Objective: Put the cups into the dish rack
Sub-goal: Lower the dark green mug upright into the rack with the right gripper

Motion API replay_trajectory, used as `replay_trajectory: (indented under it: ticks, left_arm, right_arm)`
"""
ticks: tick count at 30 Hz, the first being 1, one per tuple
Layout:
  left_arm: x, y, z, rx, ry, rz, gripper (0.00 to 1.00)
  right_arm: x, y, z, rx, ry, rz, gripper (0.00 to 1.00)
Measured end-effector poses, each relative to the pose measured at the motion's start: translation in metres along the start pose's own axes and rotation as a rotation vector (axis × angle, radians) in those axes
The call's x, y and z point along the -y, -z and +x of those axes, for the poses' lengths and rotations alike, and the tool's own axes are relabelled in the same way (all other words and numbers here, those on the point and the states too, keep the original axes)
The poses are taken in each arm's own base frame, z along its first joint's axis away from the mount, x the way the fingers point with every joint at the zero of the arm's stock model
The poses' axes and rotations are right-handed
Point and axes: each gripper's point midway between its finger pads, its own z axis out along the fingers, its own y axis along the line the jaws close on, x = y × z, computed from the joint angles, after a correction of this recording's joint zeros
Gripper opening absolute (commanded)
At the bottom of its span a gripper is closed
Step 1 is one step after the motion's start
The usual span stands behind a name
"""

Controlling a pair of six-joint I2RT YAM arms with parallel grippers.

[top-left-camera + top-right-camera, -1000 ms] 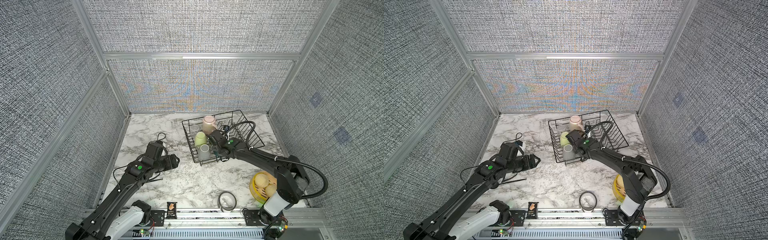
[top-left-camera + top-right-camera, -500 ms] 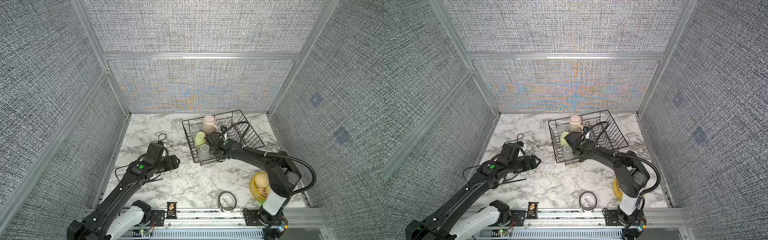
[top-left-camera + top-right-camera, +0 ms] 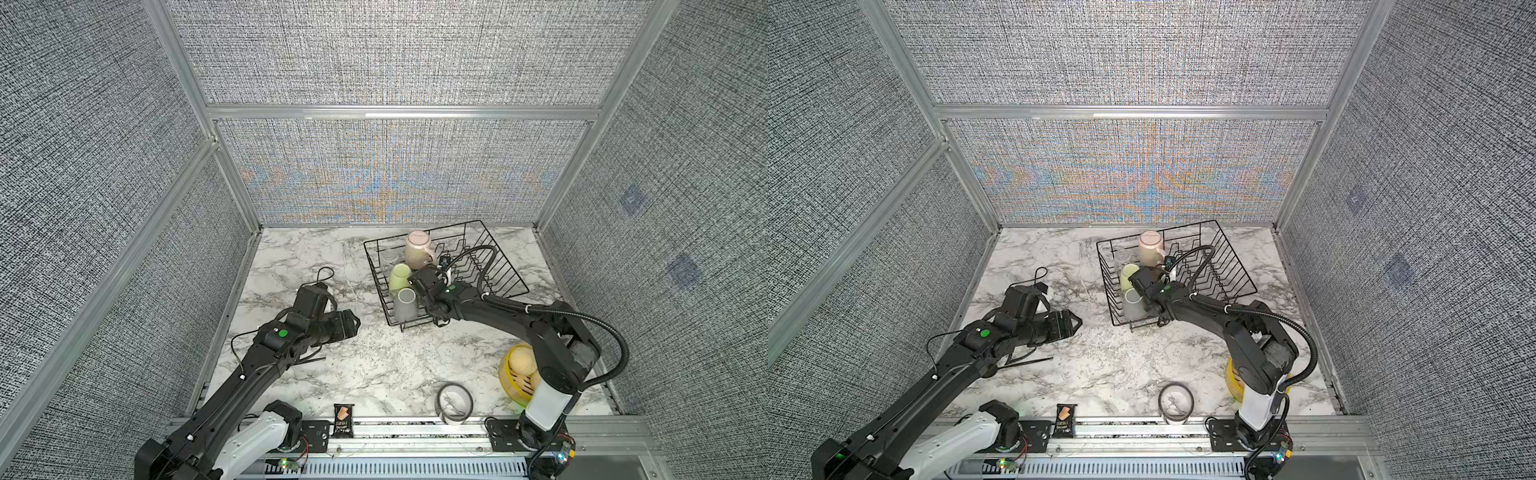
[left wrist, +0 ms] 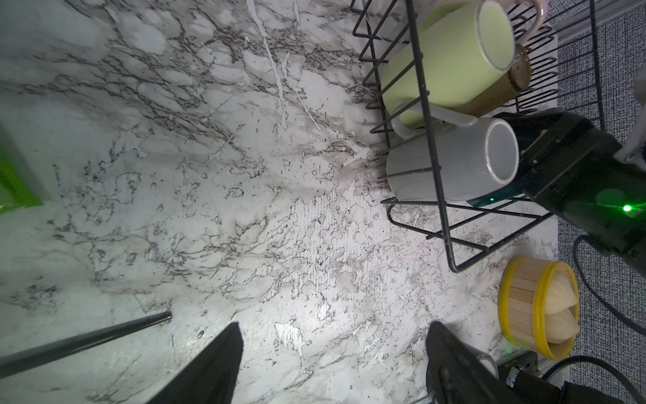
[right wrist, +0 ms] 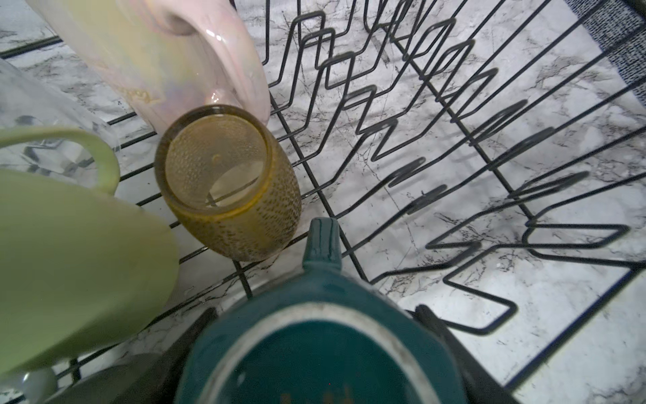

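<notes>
L hand (image 3: pixel 354 322): your left one is released, fingers spread wide, nothing betw. them. It hangs over bare desk (image 3: pixel 374 365), well left of the dish rack.
dish rack (image 3: pixel 494 257): black wire, back-right part of desk. You'll find all six cups in its left part, beside the zigzag dividers.
small clear glass (image 3: pixel 390 255): back-left corner of the rack, just beside the pink mug.
pale green mug (image 3: pixel 400 276): upside down, base up, by the left wall, betw. clear glass and grey mug.
grey mug (image 3: pixel 405 303): upside down, base up, front-left corner, just beside the green one.
pink mug (image 3: pixel 417 249): at the back, handle twd the dividers.
amber tumbler (image 5: pixel 230 182): betw. pink mug and dark teal mug, right of the green one. It's hidden under the arm in both top views, so check the wrist views.
dark teal mug (image 5: pixel 314 349): base up, low in the rack, right of the grey mug, handle pointing at the tumbler.
R hand (image 5: pixel 314 314): your right one is grasping the dark teal mug, a finger on each side. Can't tell if the mug rests on the wires.
tape ring (image 3: pixel 454 403): front of desk, well apart from the rack.
yellow basket of buns (image 3: pixel 517 374): front-right, partly behind the R arm.
</notes>
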Motion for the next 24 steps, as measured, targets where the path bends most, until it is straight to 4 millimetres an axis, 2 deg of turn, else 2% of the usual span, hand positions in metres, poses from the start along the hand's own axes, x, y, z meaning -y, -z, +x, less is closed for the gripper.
replay_trajectory:
  ticks: [7,12,16,22,24]
  left_arm:
    - [0.000,0.001,-0.001,0.007,-0.001,-0.003,0.83]
    - [0.000,0.000,-0.001,0.010,-0.001,-0.001,0.84]
    - [0.000,-0.001,-0.002,0.013,-0.002,0.001,0.84]
    - [0.000,0.000,-0.002,0.018,-0.003,0.005,0.84]
    - [-0.001,0.000,-0.001,0.017,-0.003,0.004,0.84]
  right_arm:
    - [0.007,0.016,-0.017,0.129,-0.002,-0.025,0.71]
    - [0.002,0.008,-0.019,0.177,0.020,-0.027,0.72]
    - [-0.004,-0.001,-0.011,0.172,0.033,-0.025,0.72]
    - [-0.007,-0.002,-0.009,0.186,0.034,-0.026,0.82]
    - [-0.009,-0.001,-0.009,0.187,0.032,-0.029,0.92]
